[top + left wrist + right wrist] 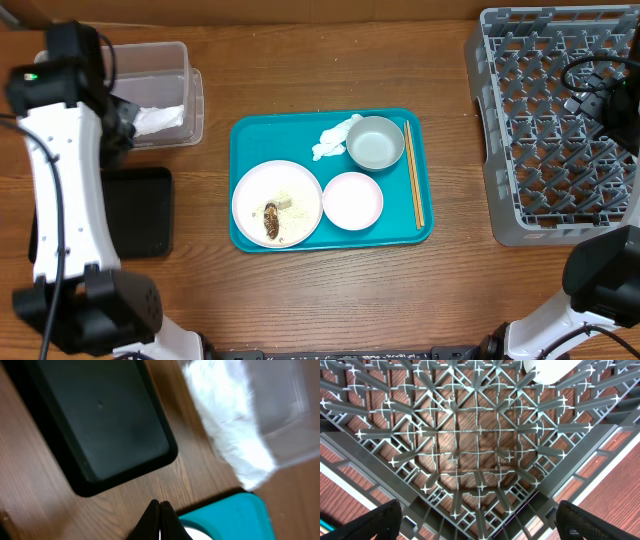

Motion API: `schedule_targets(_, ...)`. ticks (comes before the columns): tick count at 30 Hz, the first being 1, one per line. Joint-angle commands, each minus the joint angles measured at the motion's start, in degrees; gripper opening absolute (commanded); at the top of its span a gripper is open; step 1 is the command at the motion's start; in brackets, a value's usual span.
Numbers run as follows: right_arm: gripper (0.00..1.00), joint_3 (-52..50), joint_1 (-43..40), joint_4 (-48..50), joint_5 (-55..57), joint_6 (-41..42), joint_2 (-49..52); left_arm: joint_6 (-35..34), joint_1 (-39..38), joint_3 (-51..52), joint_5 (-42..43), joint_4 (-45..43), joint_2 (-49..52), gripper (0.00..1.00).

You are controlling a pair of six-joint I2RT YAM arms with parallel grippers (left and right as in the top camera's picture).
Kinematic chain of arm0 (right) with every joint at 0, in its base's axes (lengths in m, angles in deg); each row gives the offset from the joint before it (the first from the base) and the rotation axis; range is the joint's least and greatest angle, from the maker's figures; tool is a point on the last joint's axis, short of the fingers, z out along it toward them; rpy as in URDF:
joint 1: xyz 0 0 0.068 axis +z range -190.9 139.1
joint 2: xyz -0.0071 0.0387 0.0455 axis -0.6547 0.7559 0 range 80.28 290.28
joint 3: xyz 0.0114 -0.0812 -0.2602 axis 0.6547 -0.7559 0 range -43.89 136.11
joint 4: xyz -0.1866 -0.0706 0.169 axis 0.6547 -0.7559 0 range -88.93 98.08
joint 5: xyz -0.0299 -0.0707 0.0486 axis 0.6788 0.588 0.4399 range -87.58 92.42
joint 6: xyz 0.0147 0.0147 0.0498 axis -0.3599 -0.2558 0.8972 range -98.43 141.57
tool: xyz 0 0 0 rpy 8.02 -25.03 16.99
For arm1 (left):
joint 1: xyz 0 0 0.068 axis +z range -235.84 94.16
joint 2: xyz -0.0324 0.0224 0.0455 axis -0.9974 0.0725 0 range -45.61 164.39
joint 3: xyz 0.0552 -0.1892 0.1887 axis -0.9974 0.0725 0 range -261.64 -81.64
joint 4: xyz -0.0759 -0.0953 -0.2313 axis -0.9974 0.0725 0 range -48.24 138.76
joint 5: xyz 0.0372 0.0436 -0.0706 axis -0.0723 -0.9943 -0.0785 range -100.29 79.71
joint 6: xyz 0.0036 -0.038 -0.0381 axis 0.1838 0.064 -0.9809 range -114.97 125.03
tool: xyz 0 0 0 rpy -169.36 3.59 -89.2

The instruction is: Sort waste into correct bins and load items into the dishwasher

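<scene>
On the teal serving tray (pixel 245 135) lie a large white plate (pixel 290 185) with a brown scrap (pixel 271 221) and crumbs, a smaller plate (pixel 352 200), a grey-green bowl (pixel 375 143), a crumpled tissue (pixel 335 137) and chopsticks (pixel 413 175). The clear tub (pixel 160 70) holds a tissue (pixel 158 118); the black tray (pixel 138 210) lies in front of it. My left gripper (pixel 160 504) is shut on nothing, above bare wood between the black tray (pixel 100 420), the tub's tissue (pixel 225 425) and the teal tray's corner (pixel 235 515). My right gripper (pixel 485 530) hangs open over the grey rack (pixel 470 445).
The dish rack (pixel 550 120) fills the right side, with the right arm (pixel 605 95) above it. A white rounded thing (pixel 550 370) shows at the top of the right wrist view. The left arm (pixel 60 180) spans the table's left side.
</scene>
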Motion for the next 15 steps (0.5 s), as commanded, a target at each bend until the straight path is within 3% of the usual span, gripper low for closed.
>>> schedule_targets(1,1.00,0.0,-0.1,0.2,0.1,0.1,-0.6,-2.3,-0.4,8.5,4.8,-6.2,3.4,0.05)
schedule_targets(6,1.00,0.0,-0.1,0.2,0.1,0.1,-0.6,-2.3,-0.4,14.2,6.7,-16.2,6.1,0.06)
schedule_targets(15,1.00,0.0,-0.1,0.2,0.1,0.1,-0.6,-1.5,-0.4,14.3,4.8,-26.1,7.3,0.08)
